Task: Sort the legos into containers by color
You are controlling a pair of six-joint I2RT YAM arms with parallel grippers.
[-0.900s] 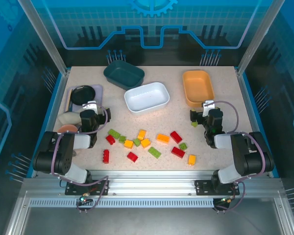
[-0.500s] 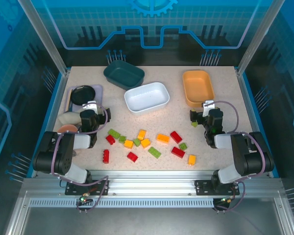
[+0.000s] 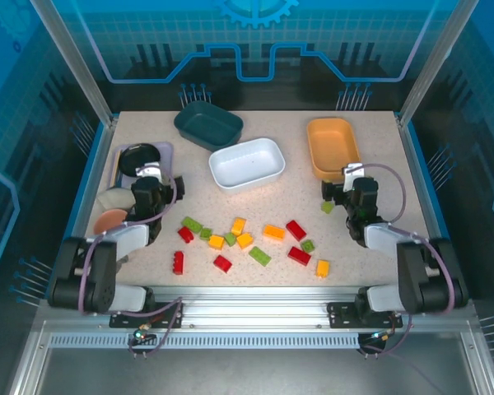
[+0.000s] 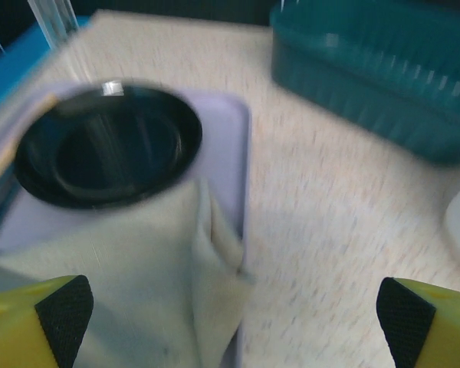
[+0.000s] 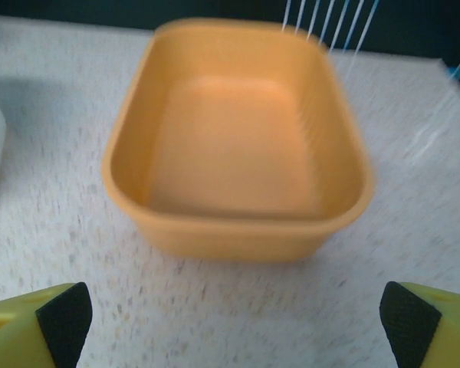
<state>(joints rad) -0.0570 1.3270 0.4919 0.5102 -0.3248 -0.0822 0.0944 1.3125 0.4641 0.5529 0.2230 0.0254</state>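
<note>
Several red, green and yellow/orange legos lie scattered along the near half of the table, among them a red one (image 3: 295,230), an orange one (image 3: 273,233) and a green one (image 3: 191,223). One green lego (image 3: 328,207) sits just left of my right gripper (image 3: 351,174). At the back stand the containers: a dark teal tray (image 3: 207,125) (image 4: 376,69), a white tray (image 3: 247,163) and an orange tray (image 3: 333,146) (image 5: 238,146). My left gripper (image 3: 151,175) (image 4: 231,322) is open over a cloth edge. The right gripper (image 5: 234,330) is open just before the orange tray, nothing between its pads (image 5: 61,318).
A black round dish (image 3: 138,158) (image 4: 107,146) rests on a lavender tray (image 3: 168,151) at the left, with a pale folded cloth (image 4: 138,261) in front of it. A grey cup (image 3: 115,200) and a salmon disc (image 3: 111,219) sit by the left arm.
Both grippers have risen a little. The legos and trays have not moved.
</note>
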